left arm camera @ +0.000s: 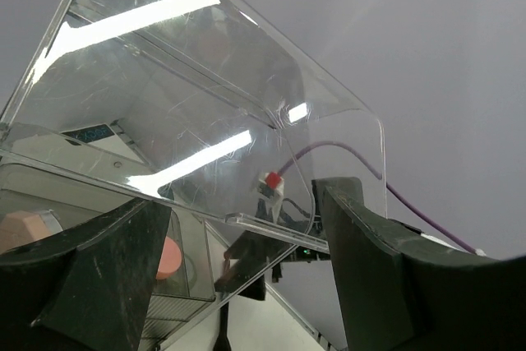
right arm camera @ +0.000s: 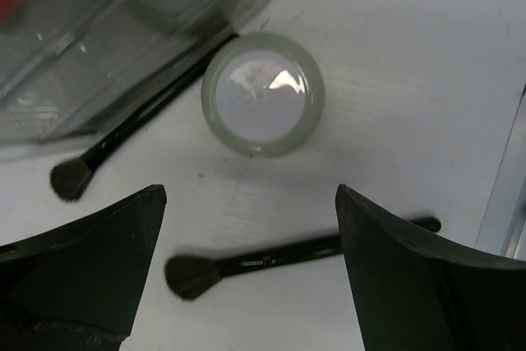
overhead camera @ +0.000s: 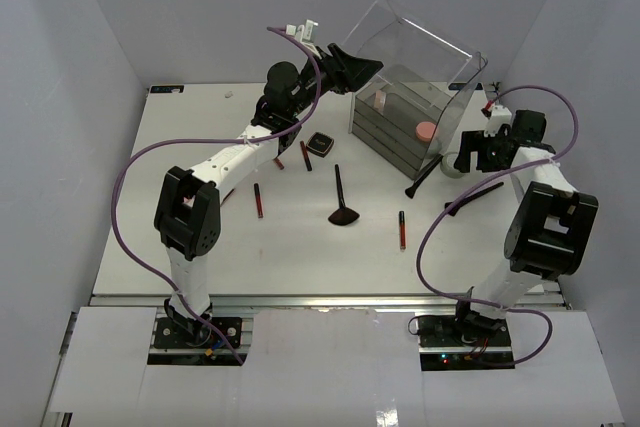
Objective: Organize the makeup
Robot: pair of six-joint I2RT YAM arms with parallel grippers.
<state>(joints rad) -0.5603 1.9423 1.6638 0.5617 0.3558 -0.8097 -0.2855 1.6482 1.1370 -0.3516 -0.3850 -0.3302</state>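
Left hand (left arm camera: 238,232) and right hand (right arm camera: 251,203) gape empty; drawer box (overhead camera: 392,133) holds pink puff (overhead camera: 426,131).

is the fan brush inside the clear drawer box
No, the fan brush lies flat on the white table, out in front of the clear drawer box and apart from it.

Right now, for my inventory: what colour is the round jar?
The round jar is pale grey-green, glossy whitish top; best in right wrist view.
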